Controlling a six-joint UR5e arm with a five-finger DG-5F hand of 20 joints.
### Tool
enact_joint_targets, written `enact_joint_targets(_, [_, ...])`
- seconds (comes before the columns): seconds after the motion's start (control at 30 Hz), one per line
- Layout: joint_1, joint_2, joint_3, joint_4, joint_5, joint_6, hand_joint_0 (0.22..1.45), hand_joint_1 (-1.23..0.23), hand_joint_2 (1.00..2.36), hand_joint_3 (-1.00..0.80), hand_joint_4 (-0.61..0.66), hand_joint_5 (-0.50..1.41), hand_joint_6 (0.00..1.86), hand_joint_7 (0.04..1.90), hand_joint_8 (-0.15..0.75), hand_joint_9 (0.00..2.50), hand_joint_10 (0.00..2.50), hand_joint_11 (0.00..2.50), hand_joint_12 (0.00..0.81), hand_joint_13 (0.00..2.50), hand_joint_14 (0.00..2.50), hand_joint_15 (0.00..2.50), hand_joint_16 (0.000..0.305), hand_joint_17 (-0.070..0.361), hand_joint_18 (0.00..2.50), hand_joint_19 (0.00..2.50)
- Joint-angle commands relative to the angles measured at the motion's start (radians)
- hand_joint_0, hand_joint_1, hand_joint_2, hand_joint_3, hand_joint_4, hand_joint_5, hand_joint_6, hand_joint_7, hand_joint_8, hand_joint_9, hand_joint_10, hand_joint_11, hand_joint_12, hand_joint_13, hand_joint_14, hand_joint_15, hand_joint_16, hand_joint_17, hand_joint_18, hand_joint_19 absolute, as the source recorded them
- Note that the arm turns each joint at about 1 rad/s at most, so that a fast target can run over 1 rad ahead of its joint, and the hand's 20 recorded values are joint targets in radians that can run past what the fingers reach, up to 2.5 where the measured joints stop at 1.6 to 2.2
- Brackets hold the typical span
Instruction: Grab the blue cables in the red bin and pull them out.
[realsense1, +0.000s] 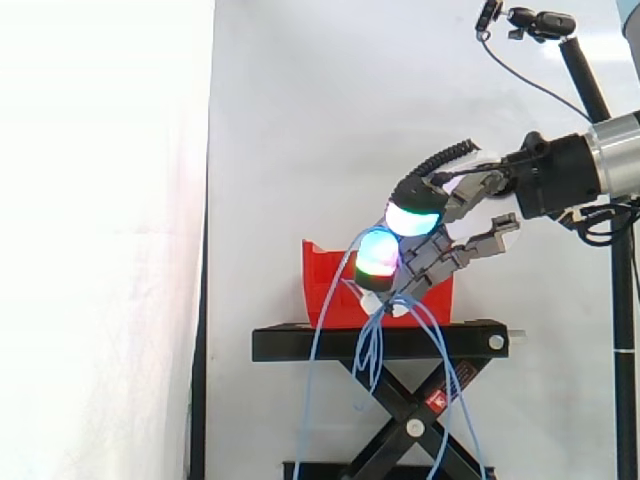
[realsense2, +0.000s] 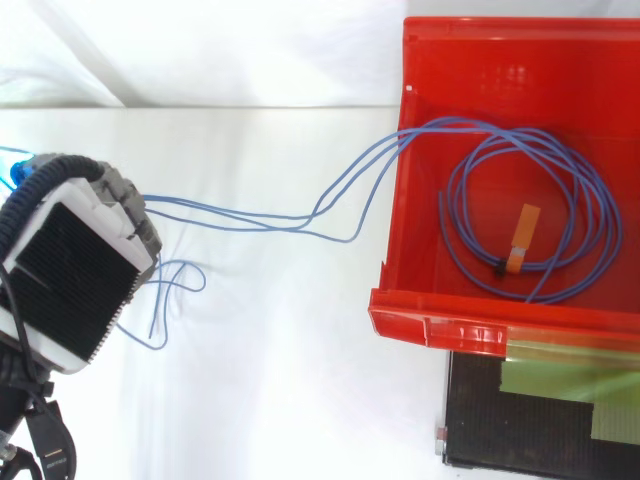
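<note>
Left of the red bin (realsense2: 450, 325) in the top view, the hand (realsense2: 75, 275) is gripping several strands of the blue cables (realsense2: 600, 215), its fingers curling closed around them. Those strands are stretching over the bin's wall to a coil lying inside, bound with an orange tag (realsense2: 522, 235). Loose lengths are hanging down past the black stand (realsense1: 380, 342).

**Count of items.** One red bin (realsense2: 430, 325). One black stand (realsense1: 300, 345) under it. One hand (realsense2: 80, 270). Blue cables (realsense2: 600, 225): one coil of several turns in the bin, with one orange tag (realsense2: 523, 228) on it. About three strands run out over the bin's left wall. The number of separate cables cannot be told. One small camera (realsense1: 545, 22) on one dark pole (realsense1: 600, 100).
</note>
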Motion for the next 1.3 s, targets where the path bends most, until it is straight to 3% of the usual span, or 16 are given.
enact_joint_targets(0.0, [0.000, 0.000, 0.000, 0.000, 0.000, 0.000, 0.68, -0.91, 1.00, -1.00, 0.30, 0.75, 0.52, 0.53, 0.298, 0.75, 0.03, 0.69, 0.372, 0.61, 0.02, 0.46, 0.054, 0.121, 0.46, 0.58])
enact_joint_targets(0.27, [0.001, 0.000, 0.000, 0.000, 0.000, -0.002, 0.65, -0.83, 1.00, -1.00, 0.29, 0.90, 0.30, 0.66, 0.301, 0.83, 0.03, 0.67, 0.377, 0.66, 0.02, 0.46, 0.054, 0.123, 0.50, 0.57])
enact_joint_targets(0.73, [0.003, 0.000, 0.000, 0.000, 0.000, -0.003, 0.61, -0.77, 1.00, -1.00, 0.32, 0.99, 0.19, 0.72, 0.317, 0.91, 0.02, 0.66, 0.387, 0.71, 0.02, 0.46, 0.057, 0.128, 0.57, 0.56])
enact_joint_targets(0.97, [0.001, 0.000, 0.000, 0.000, 0.000, -0.003, 0.72, -0.88, 1.00, -1.00, 0.28, 1.00, 0.17, 0.75, 0.288, 0.91, 0.03, 0.68, 0.351, 0.70, 0.02, 0.48, 0.049, 0.111, 0.52, 0.59])
enact_joint_targets(1.27, [0.003, 0.000, 0.000, 0.000, 0.000, -0.003, 0.80, -0.91, 1.00, -1.00, 0.26, 1.01, 0.16, 0.79, 0.273, 0.91, 0.03, 0.69, 0.338, 0.69, 0.02, 0.48, 0.046, 0.102, 0.50, 0.60])
